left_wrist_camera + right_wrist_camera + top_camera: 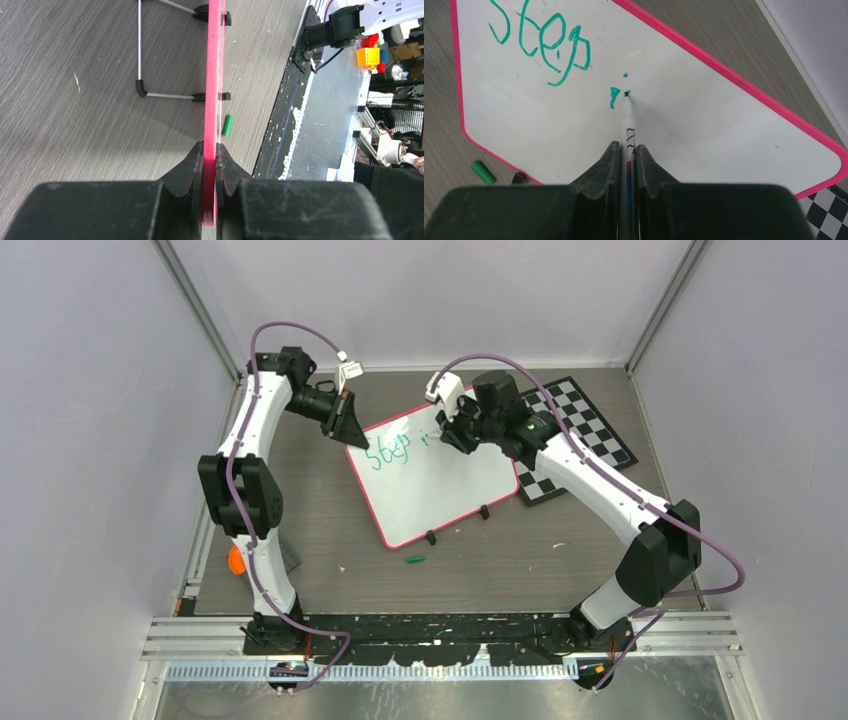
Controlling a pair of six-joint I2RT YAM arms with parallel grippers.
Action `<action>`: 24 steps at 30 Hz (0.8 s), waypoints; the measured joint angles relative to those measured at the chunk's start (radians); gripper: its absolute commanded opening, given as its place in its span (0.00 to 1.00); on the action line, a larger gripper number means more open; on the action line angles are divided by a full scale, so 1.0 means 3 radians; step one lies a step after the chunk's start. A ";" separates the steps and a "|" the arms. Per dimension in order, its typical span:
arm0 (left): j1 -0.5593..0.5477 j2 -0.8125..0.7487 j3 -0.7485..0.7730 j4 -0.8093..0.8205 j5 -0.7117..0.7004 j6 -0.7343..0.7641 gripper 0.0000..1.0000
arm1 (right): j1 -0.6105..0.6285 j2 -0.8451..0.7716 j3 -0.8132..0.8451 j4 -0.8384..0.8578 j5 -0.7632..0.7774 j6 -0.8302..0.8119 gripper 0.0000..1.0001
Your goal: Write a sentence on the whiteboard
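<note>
whiteboard [440, 490] | left claw [209, 150] pinching its rim | right claw [626, 147] pinching marker [627, 117], tip ahead on board | risk: rim slip skews writing [544, 45]

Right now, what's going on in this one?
The left pincer is shut on the pink rim of the whiteboard, apparently steadying it. The right pincer is shut on a marker, whose tip is at the board's surface. The sentence reads "Step" in green, plus a first stroke and dot of the next word. A green cap lies on the table near the board.
</note>
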 measured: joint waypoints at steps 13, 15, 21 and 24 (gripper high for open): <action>0.0004 -0.0003 -0.0017 0.0011 0.0005 0.0001 0.01 | 0.0001 -0.0042 -0.0095 -0.0034 -0.0003 -0.0015 0.00; 0.0004 -0.0003 -0.0018 0.0013 0.0005 0.0001 0.01 | 0.0001 -0.0056 -0.0121 -0.0055 -0.0003 -0.0018 0.00; 0.0004 -0.0014 -0.0034 0.0024 0.0014 0.0004 0.01 | 0.0001 -0.0067 -0.0140 -0.0113 -0.0004 -0.0027 0.00; 0.0004 -0.0017 -0.0037 0.0027 0.0013 0.0004 0.01 | 0.0001 -0.0067 -0.0140 -0.0111 -0.0004 -0.0024 0.00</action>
